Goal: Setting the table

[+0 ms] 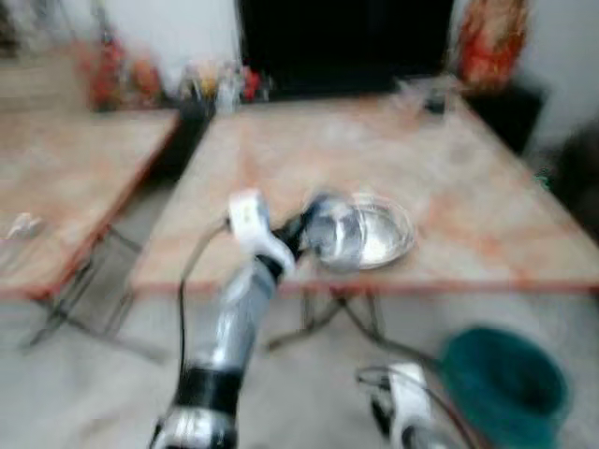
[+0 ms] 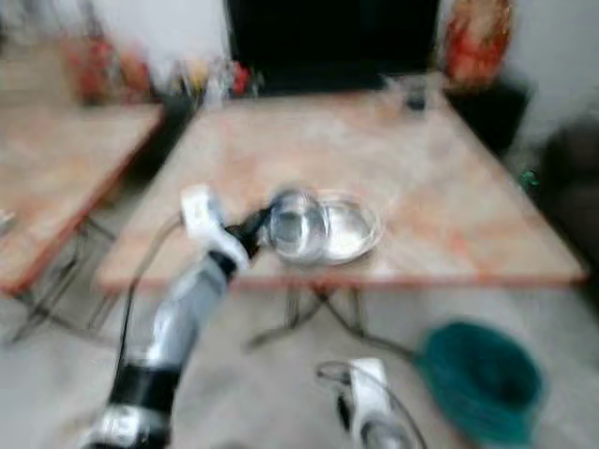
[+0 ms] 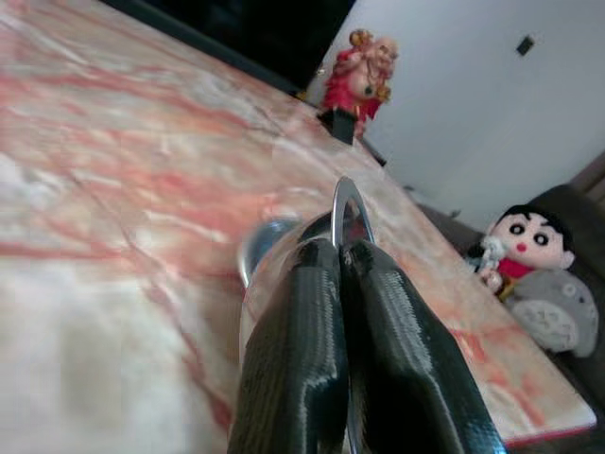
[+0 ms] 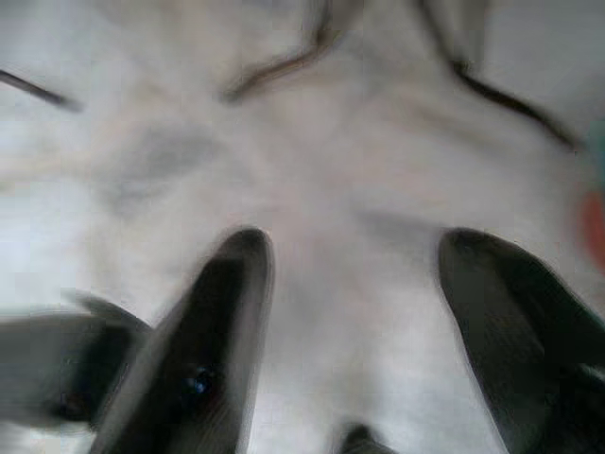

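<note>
The right pincer (image 4: 350, 331) hangs low over the pale floor (image 4: 312, 170), its two fingers spread apart and holding nothing. Beside it on the floor stands a green bucket (image 1: 505, 379). Higher and further out, the left pincer (image 3: 345, 312) is closed on the rim of a shiny metal bowl (image 1: 328, 234) at the near edge of the marble table (image 1: 374, 159). Just past that pincer a second metal bowl (image 1: 379, 229) already rests on the table, the held one touching or overlapping it. Judging from this, the setting is at an early stage: one bowl placed, another about to be set down, the stretch beyond bare up to a small black object (image 1: 432, 95) at the far edge
</note>
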Available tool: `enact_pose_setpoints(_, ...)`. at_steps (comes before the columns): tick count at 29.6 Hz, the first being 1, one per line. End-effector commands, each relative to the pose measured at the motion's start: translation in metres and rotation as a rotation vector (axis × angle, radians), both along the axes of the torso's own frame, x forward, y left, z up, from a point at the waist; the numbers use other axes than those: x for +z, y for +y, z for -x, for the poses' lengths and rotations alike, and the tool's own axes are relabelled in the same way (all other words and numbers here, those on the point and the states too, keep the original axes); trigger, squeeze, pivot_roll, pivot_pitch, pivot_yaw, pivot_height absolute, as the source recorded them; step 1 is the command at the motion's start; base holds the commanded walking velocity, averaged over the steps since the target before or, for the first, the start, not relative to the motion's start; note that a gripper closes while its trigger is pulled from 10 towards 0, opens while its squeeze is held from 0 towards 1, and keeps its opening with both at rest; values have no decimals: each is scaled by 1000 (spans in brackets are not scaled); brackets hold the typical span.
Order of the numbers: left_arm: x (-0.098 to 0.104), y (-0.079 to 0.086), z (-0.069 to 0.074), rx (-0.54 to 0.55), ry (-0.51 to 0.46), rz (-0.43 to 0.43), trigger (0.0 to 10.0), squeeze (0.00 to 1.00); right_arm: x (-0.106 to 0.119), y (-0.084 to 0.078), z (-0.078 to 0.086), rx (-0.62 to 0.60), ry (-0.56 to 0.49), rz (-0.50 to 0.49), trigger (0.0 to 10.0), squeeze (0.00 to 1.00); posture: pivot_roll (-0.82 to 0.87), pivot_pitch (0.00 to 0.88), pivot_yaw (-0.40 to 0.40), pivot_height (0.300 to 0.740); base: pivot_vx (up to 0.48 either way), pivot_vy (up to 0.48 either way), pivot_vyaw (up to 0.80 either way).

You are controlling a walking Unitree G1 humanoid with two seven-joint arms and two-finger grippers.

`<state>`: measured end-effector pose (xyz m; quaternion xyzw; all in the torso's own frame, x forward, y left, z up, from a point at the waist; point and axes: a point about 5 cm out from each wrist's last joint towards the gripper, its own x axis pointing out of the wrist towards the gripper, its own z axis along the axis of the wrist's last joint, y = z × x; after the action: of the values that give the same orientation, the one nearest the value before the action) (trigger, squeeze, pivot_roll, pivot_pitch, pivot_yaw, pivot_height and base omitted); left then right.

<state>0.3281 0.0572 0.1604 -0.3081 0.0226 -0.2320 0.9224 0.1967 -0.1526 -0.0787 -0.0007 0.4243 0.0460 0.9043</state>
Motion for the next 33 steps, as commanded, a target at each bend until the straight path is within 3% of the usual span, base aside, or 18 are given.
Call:
enact_pose_setpoints(1,16,-1,-3,3,-62,-15,10000,0,4,4,-7,3,-22,-10,10000,0,-13,0,87,740,330,0,0)
enact_pose_setpoints(18,25,-1,-4,-5,-99,32,10000,0,5,3,-10,-7,-27,-11,10000,0,-4,19,80,740,334,0,-27)
enact_pose_setpoints(33,26,-3,3,-62,-125,35,10000,0,6,4,-11,-9,-28,-19,10000,0,1,21,81,740,0,0,-318)
